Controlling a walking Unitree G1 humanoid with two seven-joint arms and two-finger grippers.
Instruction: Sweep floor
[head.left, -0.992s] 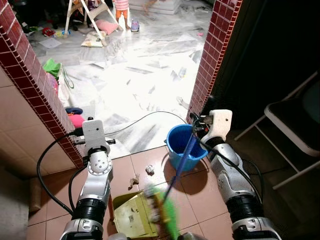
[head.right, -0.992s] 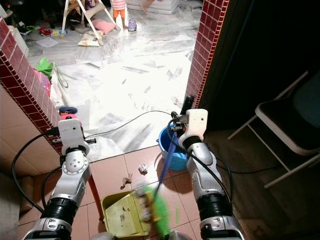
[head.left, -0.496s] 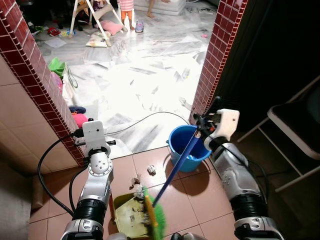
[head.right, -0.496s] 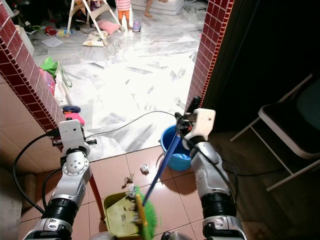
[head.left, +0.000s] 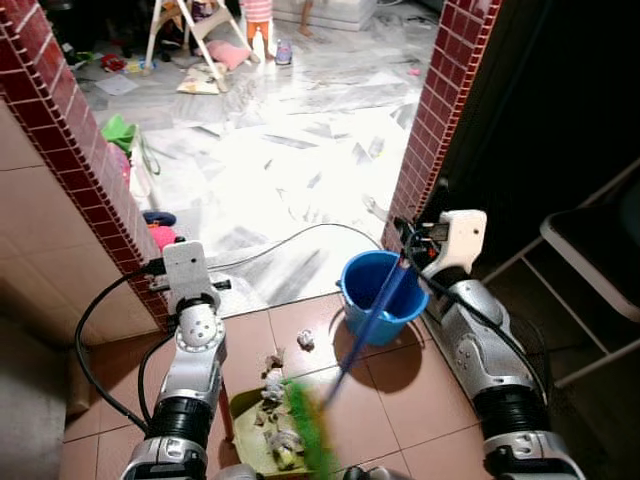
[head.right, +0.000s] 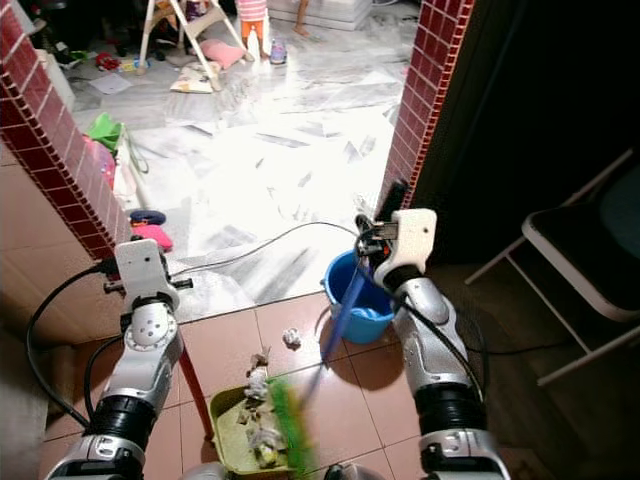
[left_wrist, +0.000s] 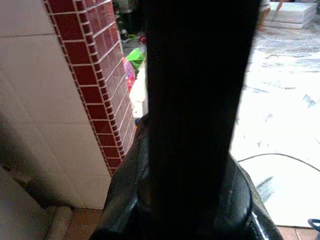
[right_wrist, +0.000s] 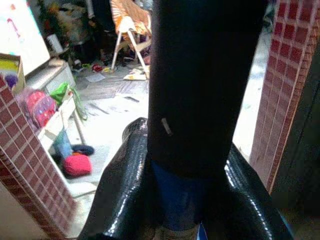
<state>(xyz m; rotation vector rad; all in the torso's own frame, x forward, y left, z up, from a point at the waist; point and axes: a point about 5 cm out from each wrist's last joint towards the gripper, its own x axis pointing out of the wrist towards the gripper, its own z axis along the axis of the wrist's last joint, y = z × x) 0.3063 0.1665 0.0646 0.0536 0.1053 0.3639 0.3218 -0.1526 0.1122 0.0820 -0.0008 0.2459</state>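
My right gripper (head.left: 408, 258) is shut on the blue handle of a broom (head.left: 372, 318). The handle slants down to blurred green bristles (head.left: 312, 442) at the right edge of a yellow-green dustpan (head.left: 250, 445). Crumpled scraps lie inside the pan. My left gripper (head.left: 192, 292) stands above it, shut on the pan's red upright handle (head.right: 190, 385). A small litter pile (head.left: 272, 366) sits at the pan's far lip, and a paper ball (head.left: 305, 340) lies just beyond on the terracotta tiles. In the right wrist view the blue handle (right_wrist: 180, 202) shows between the black fingers (right_wrist: 125, 190).
A blue bucket (head.left: 375, 290) stands close by the broom handle, beside the right brick pillar (head.left: 440, 120). A second pillar (head.left: 70, 160) is on the left. A black cable (head.left: 290, 238) crosses the white marble floor. A folding chair (head.left: 600, 250) is at right; a person's legs (head.left: 258, 15) are far back.
The broom head swung left over the dustpan, and more scraps now lie inside it. My right gripper rose slightly toward the pillar. The camera shifted a little.
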